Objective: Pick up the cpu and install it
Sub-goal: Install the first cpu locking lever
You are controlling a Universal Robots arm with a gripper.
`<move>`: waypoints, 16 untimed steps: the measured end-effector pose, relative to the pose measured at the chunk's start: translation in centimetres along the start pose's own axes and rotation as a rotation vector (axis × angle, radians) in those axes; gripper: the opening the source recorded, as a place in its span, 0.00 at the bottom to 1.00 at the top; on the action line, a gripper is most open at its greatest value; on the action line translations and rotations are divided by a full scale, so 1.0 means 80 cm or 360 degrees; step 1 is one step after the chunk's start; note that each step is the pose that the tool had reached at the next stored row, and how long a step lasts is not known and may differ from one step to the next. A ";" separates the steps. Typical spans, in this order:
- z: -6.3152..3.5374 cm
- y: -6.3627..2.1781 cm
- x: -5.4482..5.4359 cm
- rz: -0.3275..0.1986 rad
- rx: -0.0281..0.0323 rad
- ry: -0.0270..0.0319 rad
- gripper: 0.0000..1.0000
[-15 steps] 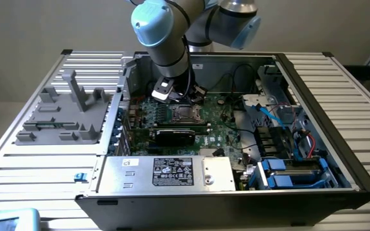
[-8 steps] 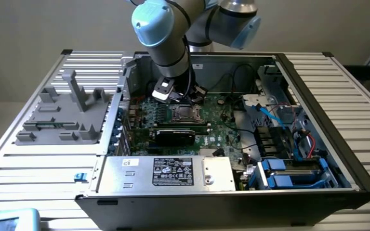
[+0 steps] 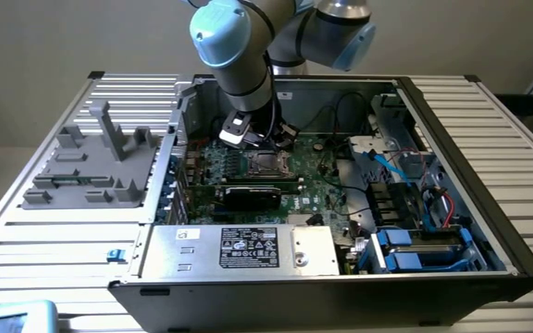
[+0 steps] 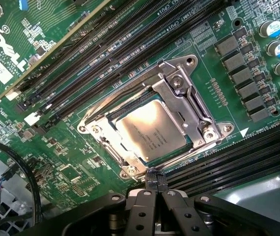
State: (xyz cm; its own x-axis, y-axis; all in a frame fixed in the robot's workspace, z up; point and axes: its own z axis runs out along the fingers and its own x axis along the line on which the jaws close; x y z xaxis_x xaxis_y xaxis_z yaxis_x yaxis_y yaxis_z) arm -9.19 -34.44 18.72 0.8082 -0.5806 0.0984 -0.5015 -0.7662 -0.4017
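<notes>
The cpu (image 4: 152, 132), a flat square chip with a dull silver top, lies inside the metal socket frame (image 4: 189, 98) on the green motherboard (image 4: 42, 49). My gripper (image 4: 154, 181) is shut, its two black fingertips pressed together with nothing between them. The tips are just at the socket frame's edge, beside one side of the cpu. In the exterior view my gripper (image 3: 279, 141) hangs inside the open computer case (image 3: 452, 139), right above the socket with the cpu (image 3: 264, 165).
Long black memory slots (image 4: 105, 44) run on both sides of the socket, and round capacitors (image 4: 277, 49) stand nearby. A black graphics card (image 3: 252, 194) and a silver power supply box (image 3: 248, 248) lie in front of the socket. A grey fixture (image 3: 91, 170) stands on the exterior view's left.
</notes>
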 end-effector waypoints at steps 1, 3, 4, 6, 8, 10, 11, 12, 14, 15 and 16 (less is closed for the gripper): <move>0.000 0.000 0.000 0.0000 0.00000 -0.00001 0.11; 0.000 0.000 0.000 0.0000 0.00003 -0.00002 0.11; 0.001 0.000 0.000 0.0000 0.00003 -0.00002 0.11; 0.001 0.000 -0.001 0.0000 0.00000 -0.00001 0.11; 0.002 0.000 -0.001 0.0000 -0.00001 0.00000 0.11; 0.002 0.000 -0.001 0.0000 -0.00001 -0.00002 0.11; 0.002 0.000 -0.001 0.0000 0.00003 -0.00004 0.11; 0.003 -0.001 -0.001 0.0000 0.00007 -0.00005 0.11; 0.003 -0.001 -0.002 0.0001 0.00011 -0.00007 0.11; 0.003 -0.001 -0.002 0.0001 0.00012 -0.00008 0.11; 0.003 -0.001 -0.002 0.0001 0.00013 -0.00009 0.11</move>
State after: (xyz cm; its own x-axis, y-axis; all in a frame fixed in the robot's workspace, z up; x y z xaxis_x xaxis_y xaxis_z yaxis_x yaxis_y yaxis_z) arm -9.20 -34.21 18.54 0.8082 -0.5807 0.0977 -0.5016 -0.7658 -0.4024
